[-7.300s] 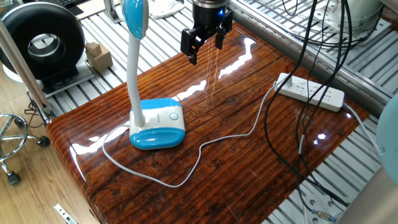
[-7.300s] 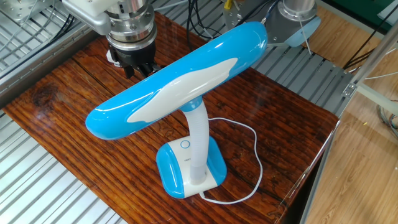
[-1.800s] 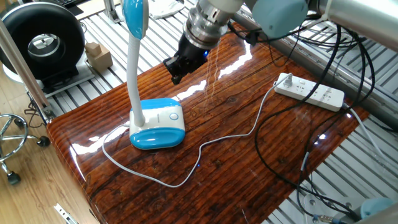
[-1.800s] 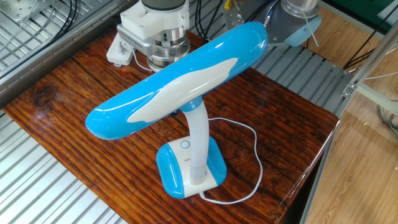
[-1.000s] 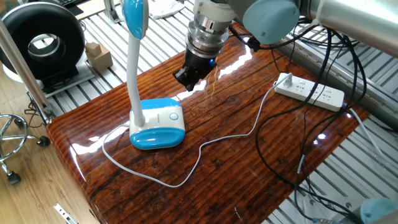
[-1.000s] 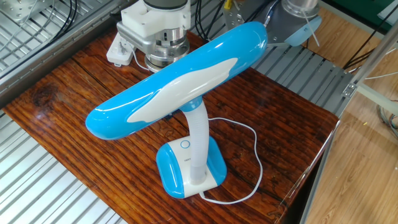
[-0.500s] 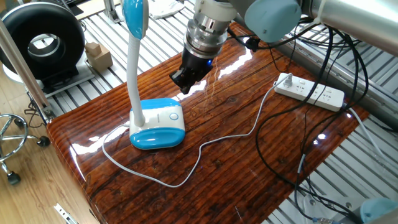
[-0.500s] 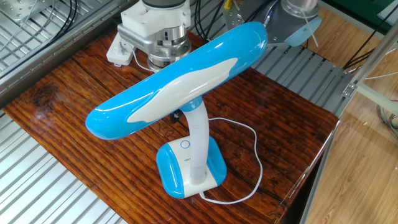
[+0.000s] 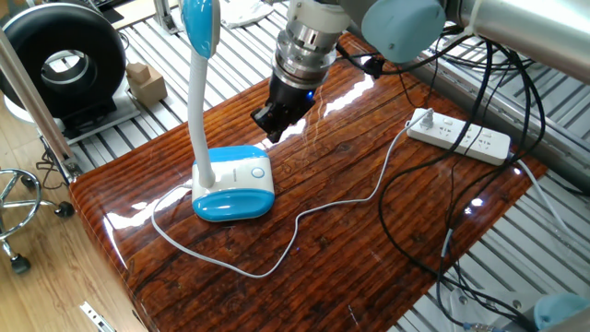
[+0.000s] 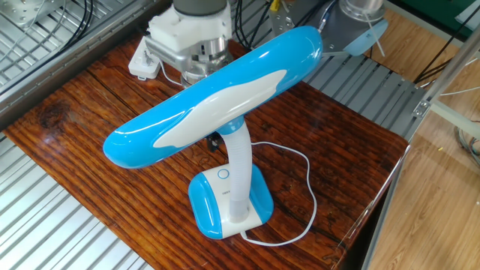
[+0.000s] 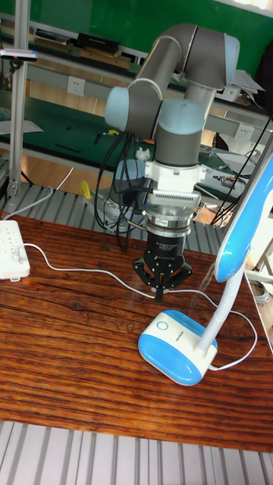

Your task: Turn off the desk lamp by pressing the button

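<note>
While the lamp (image 9: 232, 181) stands on the tabletop (image 9: 350, 249) with its button (image 11: 161, 326) facing up on the base, the hand (image 11: 161, 297) hangs just above and behind it, fingertips pinched together, holding nothing

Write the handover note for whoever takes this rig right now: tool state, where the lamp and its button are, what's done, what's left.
Tool: fingertips together at a point, holding nothing, hanging above the table just behind the lamp base, not touching it.
Desk lamp: upright on the wooden table, its blue head above the base in the other fixed view.
Button: on the white top of the base, facing the tool, unobstructed and not yet pressed.
Cord: runs across the table to the power strip.
Done: tool brought near the base.
Left: move over the button, press down, retreat.
</note>
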